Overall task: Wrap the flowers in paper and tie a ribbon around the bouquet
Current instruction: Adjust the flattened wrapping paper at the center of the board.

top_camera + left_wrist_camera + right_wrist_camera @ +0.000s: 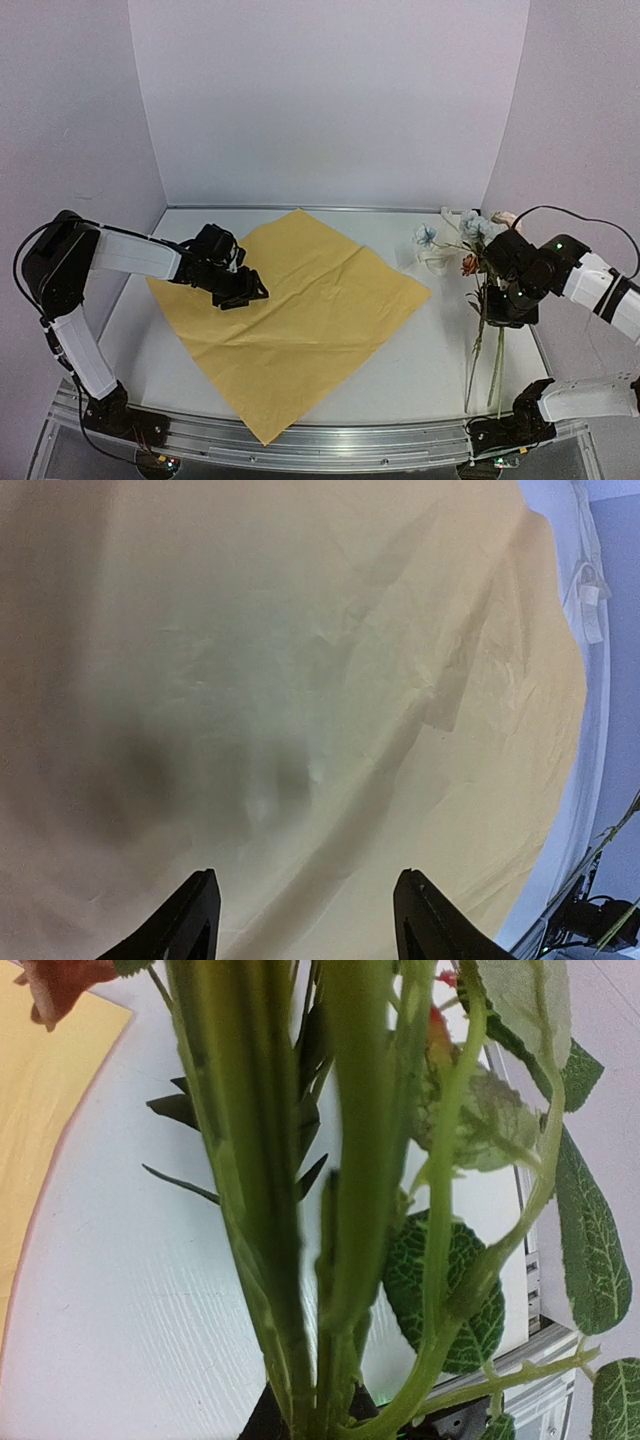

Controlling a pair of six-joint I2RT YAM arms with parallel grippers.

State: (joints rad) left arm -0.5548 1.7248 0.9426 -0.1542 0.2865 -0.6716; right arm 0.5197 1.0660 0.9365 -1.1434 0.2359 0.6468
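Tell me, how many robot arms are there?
2. The left arm reaches over the yellow paper; the right arm, on the right, grips the flowers by their stems.

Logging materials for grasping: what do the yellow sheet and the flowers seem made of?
The paper: thin matte paper, judging by crisp fold creases. The flowers: probably artificial, smooth plastic-looking stems, fabric-like leaves with printed veins.

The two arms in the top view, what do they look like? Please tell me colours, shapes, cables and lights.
The left arm and the right arm have white boxy links between rounded black joints. The left hand and the right hand are black; the left one's fingers taper. Thin black cables loop beside both arms. A small green light glows on the right arm.
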